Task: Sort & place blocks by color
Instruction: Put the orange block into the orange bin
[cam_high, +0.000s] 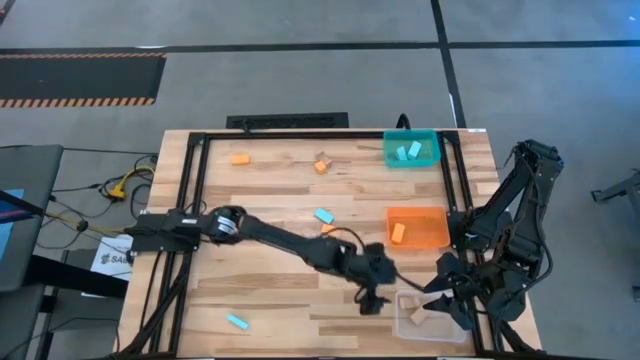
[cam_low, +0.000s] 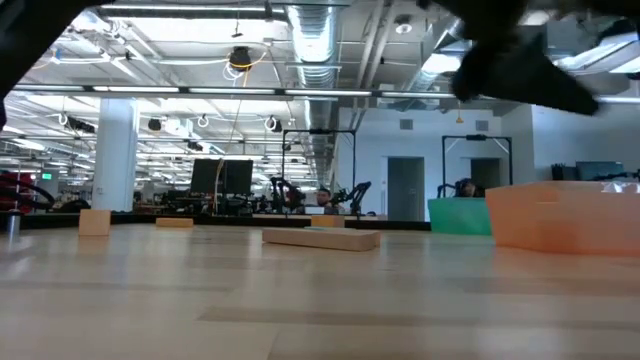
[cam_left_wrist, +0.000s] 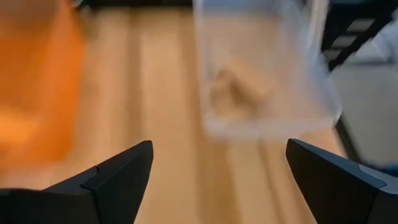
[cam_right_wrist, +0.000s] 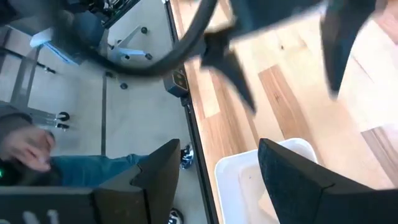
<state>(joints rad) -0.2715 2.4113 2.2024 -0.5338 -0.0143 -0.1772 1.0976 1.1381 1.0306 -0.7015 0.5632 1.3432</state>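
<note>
Two dark fingers (cam_left_wrist: 118, 180) of the left gripper (cam_high: 372, 300) stand wide apart with nothing between them, hanging just beside the near-left edge of the clear bin (cam_high: 432, 318). Tan blocks (cam_left_wrist: 233, 93) lie inside that bin, straight ahead of the fingers.

The right gripper (cam_high: 452, 300) hovers at the clear bin's right side, its fingers also apart and empty.

Outward from there, the loose blocks all lie back toward the left arm's side: a light blue block (cam_high: 323, 215) and an orange block (cam_high: 328, 229) at mid-table are nearest, with the light blue one's long axis running diagonally. Another light blue block (cam_high: 237, 322) sits near the front-left edge. By my reading the left arm is better placed to fetch these.
</note>
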